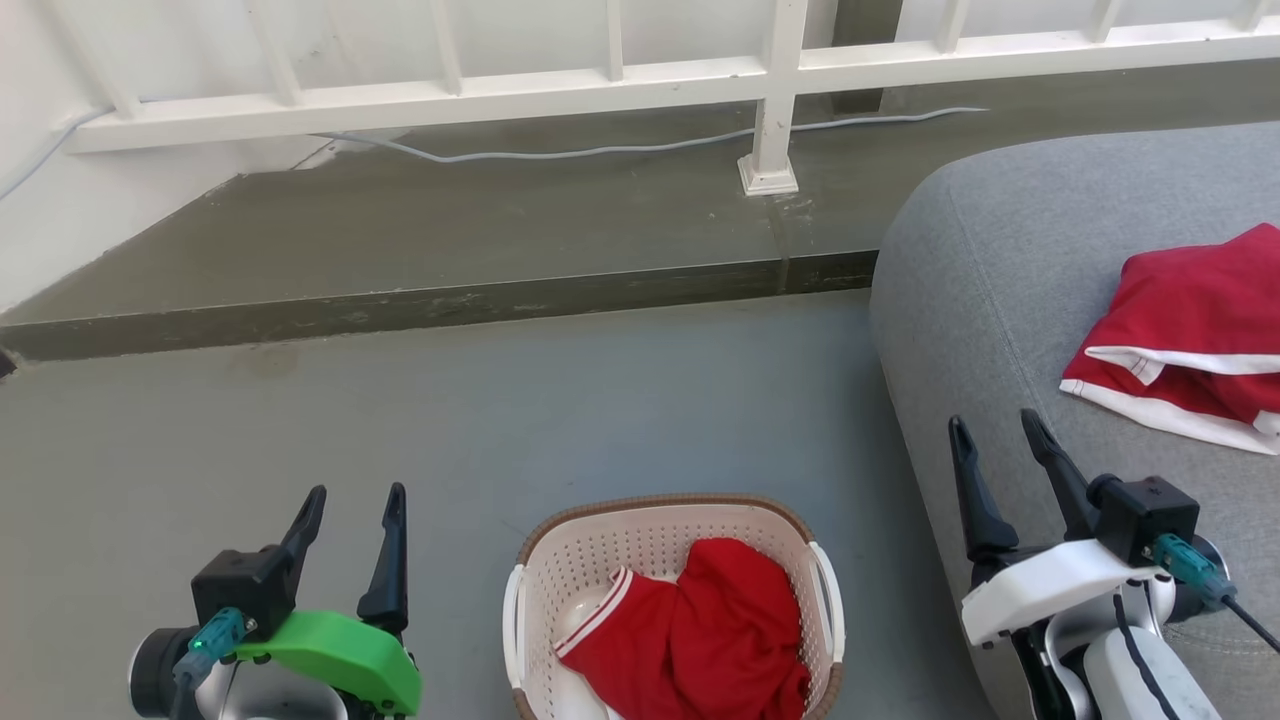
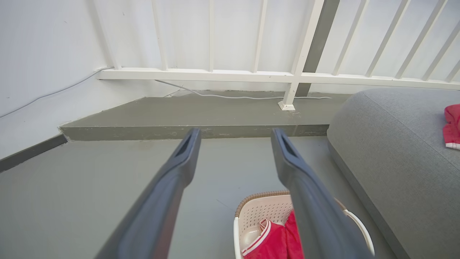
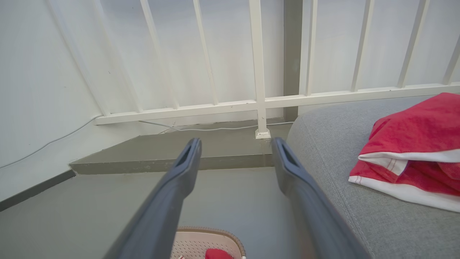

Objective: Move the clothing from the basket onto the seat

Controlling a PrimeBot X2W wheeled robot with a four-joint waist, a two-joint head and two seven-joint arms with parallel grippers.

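The cream basket (image 1: 650, 535) with a brown rim stands on the floor at the bottom centre and holds a crumpled red garment (image 1: 700, 635) with a striped collar. A second red garment (image 1: 1190, 335) with white hems lies on the grey seat (image 1: 1000, 260) at the right. My left gripper (image 1: 355, 500) hovers open to the left of the basket, empty. My right gripper (image 1: 1000, 430) is open and empty over the seat's left edge, left of the garment lying there. The left wrist view shows the basket (image 2: 258, 210) and its garment (image 2: 276, 241); the right wrist view shows the seat (image 3: 341, 144) and its garment (image 3: 413, 144).
A raised grey step (image 1: 450, 300) runs across the back, with a white railing (image 1: 770, 90) and a pale cable (image 1: 600, 150) behind it. A white wall (image 1: 40, 200) closes the left side. Grey floor (image 1: 450, 420) lies between the step and the basket.
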